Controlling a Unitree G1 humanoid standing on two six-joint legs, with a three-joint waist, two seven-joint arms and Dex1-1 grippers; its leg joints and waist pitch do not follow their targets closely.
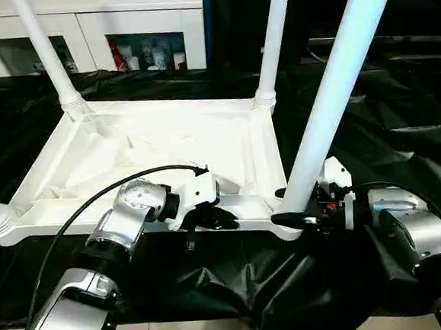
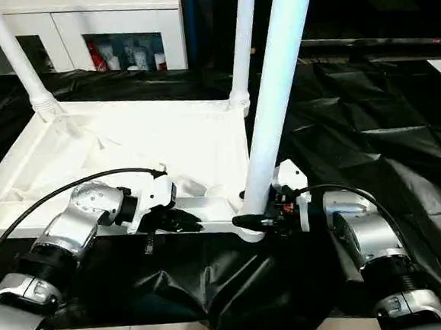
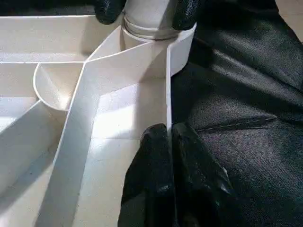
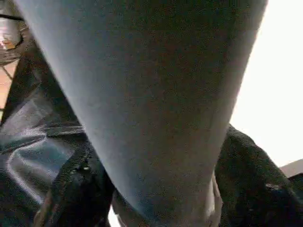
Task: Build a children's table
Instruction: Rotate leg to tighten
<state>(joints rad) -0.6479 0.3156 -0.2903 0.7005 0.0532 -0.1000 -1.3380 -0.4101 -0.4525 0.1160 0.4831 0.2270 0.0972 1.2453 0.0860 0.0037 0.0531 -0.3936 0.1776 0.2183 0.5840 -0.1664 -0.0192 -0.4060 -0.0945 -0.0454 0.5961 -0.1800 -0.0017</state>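
The table lies upside down on the black cloth, with all four legs standing in its corner sockets. The near right leg is the one in hand: the right gripper grasps its base at the socket. The left gripper is clenched on the near rim. Probably only final seating and turning the table upright remain.
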